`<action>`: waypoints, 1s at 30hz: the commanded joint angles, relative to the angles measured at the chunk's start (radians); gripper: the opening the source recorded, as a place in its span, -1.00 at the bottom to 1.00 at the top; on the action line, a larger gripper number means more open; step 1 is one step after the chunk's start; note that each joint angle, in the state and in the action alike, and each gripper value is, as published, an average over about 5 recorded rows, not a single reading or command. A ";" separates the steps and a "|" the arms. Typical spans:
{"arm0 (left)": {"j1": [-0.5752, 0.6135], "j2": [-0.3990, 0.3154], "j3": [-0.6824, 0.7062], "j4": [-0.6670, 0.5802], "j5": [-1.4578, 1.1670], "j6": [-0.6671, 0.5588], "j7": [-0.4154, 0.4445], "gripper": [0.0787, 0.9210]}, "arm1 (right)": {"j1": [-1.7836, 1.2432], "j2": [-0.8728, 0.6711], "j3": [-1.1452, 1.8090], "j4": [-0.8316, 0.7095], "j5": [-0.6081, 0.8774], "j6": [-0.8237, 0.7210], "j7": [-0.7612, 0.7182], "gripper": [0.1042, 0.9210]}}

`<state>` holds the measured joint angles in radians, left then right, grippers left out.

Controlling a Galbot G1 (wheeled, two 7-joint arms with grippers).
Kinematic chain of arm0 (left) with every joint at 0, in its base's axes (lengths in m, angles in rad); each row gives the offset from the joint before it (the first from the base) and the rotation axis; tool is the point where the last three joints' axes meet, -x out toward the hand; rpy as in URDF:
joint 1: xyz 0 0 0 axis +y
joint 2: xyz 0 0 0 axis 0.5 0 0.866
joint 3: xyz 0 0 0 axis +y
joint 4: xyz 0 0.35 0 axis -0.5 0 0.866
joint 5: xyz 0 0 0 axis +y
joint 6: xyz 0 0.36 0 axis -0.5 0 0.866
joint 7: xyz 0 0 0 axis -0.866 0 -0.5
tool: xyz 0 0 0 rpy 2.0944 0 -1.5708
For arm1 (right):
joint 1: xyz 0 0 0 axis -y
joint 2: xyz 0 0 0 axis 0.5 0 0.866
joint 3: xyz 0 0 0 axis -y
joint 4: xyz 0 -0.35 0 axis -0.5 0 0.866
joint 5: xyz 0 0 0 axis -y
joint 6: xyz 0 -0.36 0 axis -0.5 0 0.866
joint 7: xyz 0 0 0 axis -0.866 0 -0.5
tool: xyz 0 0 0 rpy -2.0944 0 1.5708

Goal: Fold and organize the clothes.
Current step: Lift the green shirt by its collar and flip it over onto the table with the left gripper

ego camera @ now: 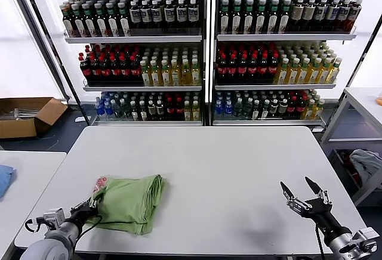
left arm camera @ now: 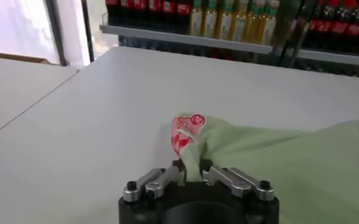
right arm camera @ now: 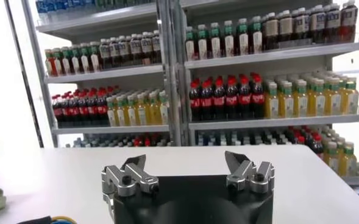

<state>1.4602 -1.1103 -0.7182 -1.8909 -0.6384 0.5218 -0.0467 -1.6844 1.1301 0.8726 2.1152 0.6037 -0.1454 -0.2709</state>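
A light green shirt [ego camera: 132,202] lies folded in a bundle on the near left of the white table [ego camera: 215,158], with a bit of red-and-white print showing at its left corner [ego camera: 99,183]. My left gripper [ego camera: 91,204] is shut on that corner of the shirt; in the left wrist view the green cloth [left arm camera: 277,164] runs between the fingers [left arm camera: 191,167], with the red print just beyond. My right gripper [ego camera: 301,189] is open and empty above the near right of the table, also seen in the right wrist view [right arm camera: 185,163].
Shelves of drink bottles [ego camera: 203,51] stand behind the table. A second table [ego camera: 24,176] with a blue cloth [ego camera: 3,178] is at the left, a cardboard box [ego camera: 27,115] on the floor beyond it. Another table and grey cloth [ego camera: 365,163] are at the right.
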 commanded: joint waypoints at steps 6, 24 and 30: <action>0.041 0.059 -0.296 -0.062 -0.137 -0.066 -0.063 -0.91 | 0.003 0.004 0.006 0.011 0.007 0.000 0.002 0.76; 0.020 0.151 -0.390 -0.204 -0.161 0.039 -0.108 -0.91 | 0.007 0.013 0.004 0.001 0.027 0.016 0.000 0.76; 0.017 -0.069 -0.119 -0.375 -0.073 0.053 -0.210 -0.91 | -0.013 0.016 0.024 0.003 0.046 0.019 -0.001 0.76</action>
<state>1.4858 -0.9670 -1.1010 -2.0326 -0.8165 0.5469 -0.1463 -1.6826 1.1428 0.8845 2.1240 0.6302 -0.1308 -0.2702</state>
